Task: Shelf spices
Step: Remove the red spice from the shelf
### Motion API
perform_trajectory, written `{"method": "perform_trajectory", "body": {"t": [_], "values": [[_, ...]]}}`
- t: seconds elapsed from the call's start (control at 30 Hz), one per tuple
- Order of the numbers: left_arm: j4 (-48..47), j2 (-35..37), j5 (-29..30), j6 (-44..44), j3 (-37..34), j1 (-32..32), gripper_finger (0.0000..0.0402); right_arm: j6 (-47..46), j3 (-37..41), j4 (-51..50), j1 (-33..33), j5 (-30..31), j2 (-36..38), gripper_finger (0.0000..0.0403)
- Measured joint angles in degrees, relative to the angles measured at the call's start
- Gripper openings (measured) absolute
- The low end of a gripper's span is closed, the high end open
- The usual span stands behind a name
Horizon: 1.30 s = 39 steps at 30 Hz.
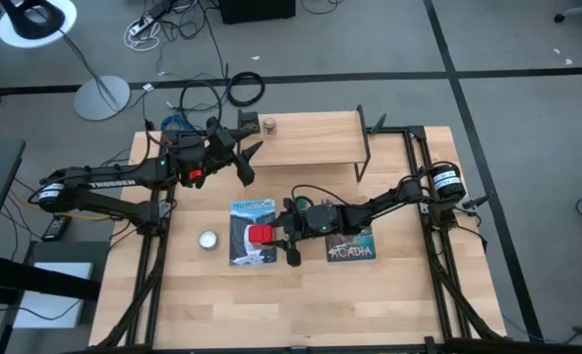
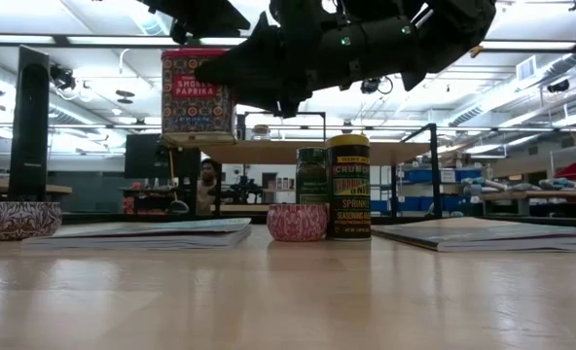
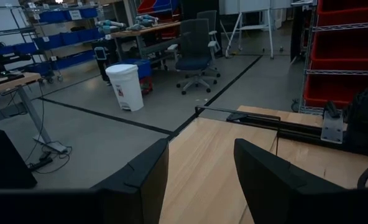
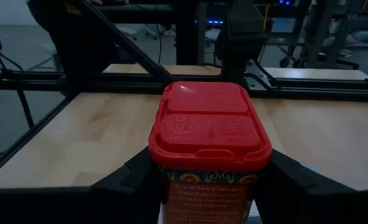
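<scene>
Paprika tin (image 4: 209,140) label reads only in low view (image 2: 193,92).

Left gripper (image 3: 199,180) at 6 o'clock, two dark fingers (image 3: 140,183) spread apart, nothing between them but light wooden board (image 3: 199,149). Black metal bar (image 3: 265,126) crossing at 3 o'clock. White bin (image 3: 125,87) toward 10 o'clock on grey floor, blue office chair (image 3: 195,59) near 12 o'clock, red shelving (image 3: 345,53) at 2 o'clock.
</scene>
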<state>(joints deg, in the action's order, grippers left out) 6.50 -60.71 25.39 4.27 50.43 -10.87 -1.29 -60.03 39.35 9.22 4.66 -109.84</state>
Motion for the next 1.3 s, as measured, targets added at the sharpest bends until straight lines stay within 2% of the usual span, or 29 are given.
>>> {"method": "perform_trajectory", "body": {"t": [0.3,0.5,0.73,0.87,0.93,1.07,1.3], "values": [[-0.5,0.0,0.0,0.0,0.0,0.0,0.0188,0.0,0.0,-1.0,2.7,-1.2,0.1,0.0191],[-0.8,0.0,0.0,0.0,0.0,0.0,0.0188,2.2,0.1,-4.1,3.2,4.1,4.0,0.0191],[-1.8,0.0,0.0,0.0,0.0,0.0,0.0188,7.0,0.1,-17.4,3.2,10.2,15.2,0.0191],[-1.9,0.0,0.0,0.0,0.0,0.0,0.0188,5.6,0.0,-28.6,3.6,13.2,20.3,0.0191],[-1.9,0.0,0.0,0.1,0.0,0.0,0.0188,4.3,0.0,-31.2,4.5,13.8,21.5,0.0191],[-1.7,0.0,0.0,0.5,0.0,0.0,0.0188,1.5,0.3,-30.7,7.0,12.8,20.7,0.0191],[-1.6,0.0,0.0,0.6,0.0,0.0,0.0188,-7.9,0.5,-31.6,10.2,9.3,14.4,0.0191]]}}
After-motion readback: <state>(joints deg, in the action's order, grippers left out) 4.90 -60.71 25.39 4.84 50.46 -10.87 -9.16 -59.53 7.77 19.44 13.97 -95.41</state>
